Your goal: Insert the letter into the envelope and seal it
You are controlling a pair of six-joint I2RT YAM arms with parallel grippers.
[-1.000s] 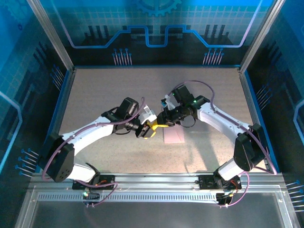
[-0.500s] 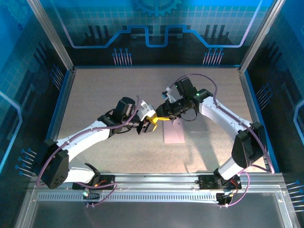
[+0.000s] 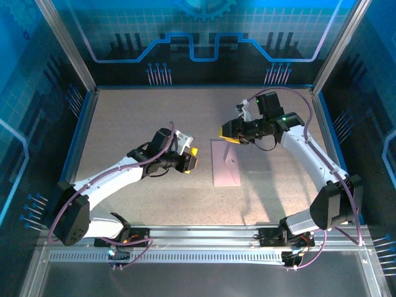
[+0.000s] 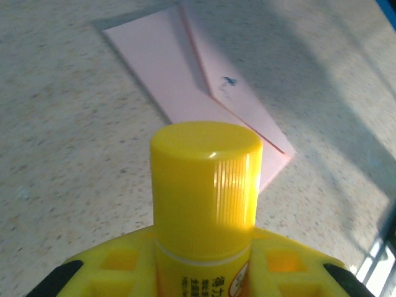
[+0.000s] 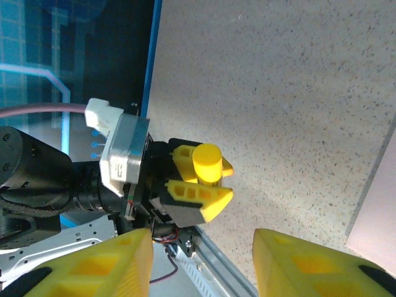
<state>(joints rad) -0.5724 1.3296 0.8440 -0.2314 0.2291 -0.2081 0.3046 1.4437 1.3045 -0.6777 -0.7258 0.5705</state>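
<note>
**Gluing step, stick capped.** The left gripper [image 3: 190, 162] is clamped on the single yellow glue stick [image 5: 206, 163], holding it by the body with the ribbed cap [image 4: 204, 185] on and pointing toward the right arm. The right gripper [image 3: 226, 135] hangs a little way off, facing the stick, its jaws spread and nothing between them.

The one pale pink envelope [image 3: 224, 164] lies flat on the worktop [image 3: 136, 117] between the two grippers, touched by neither. Its flap [image 4: 242, 99] is marked off by a long diagonal crease. Whether the flap is stuck down cannot be told. The letter is judged to be already inside the envelope, since the stage in hand concerns the adhesive and not the insertion.

**Next move (judgement).** With the cap seated, no glue can reach the paper. The left gripper would need to lower the capped stick to the worktop, while the free right gripper keeps clear.

**Count.** Two grippers, one glue stick, one cap, one envelope.
</note>
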